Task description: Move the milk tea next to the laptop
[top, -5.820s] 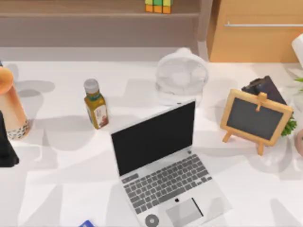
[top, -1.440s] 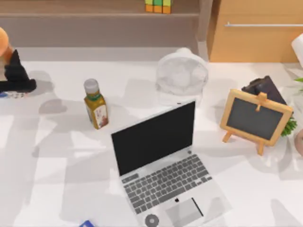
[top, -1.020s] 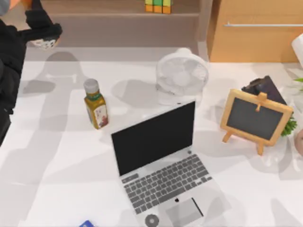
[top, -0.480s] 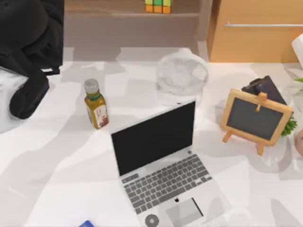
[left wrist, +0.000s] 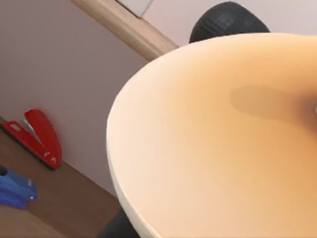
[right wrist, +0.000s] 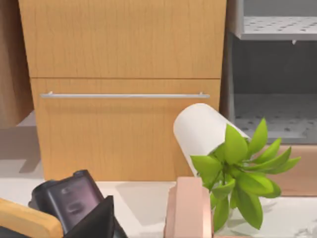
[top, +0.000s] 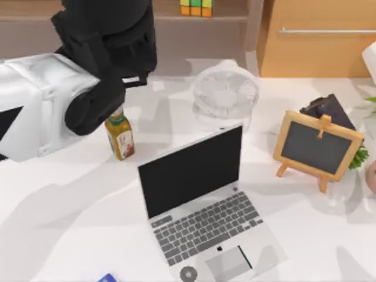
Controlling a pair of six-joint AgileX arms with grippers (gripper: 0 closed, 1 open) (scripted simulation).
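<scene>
The milk tea (left wrist: pixel 213 148) appears in the left wrist view as a wide cream-to-orange cup wall very close to the camera. My left gripper (left wrist: pixel 173 124) is shut on it, with one dark finger (left wrist: pixel 228 17) above the cup and another at its lower edge. From above, my left arm (top: pixel 88 76) hangs high over the table's back left and hides the cup. The silver-grey laptop (top: pixel 200 205) stands open at the table's middle front, to the right of the arm. My right arm is parked off the table's right side.
A small yellow-green bottle (top: pixel 120 138) stands just under the left arm, left of the laptop. A white fan (top: pixel 226 94) sits behind the laptop. A wood-framed chalkboard (top: pixel 317 147), a dark object and a plant (right wrist: pixel 237 168) are at the right.
My left arm has lifted the milk tea from the far left, risen toward the camera and swung right. It now covers the bottle's cap. The laptop has not moved.
</scene>
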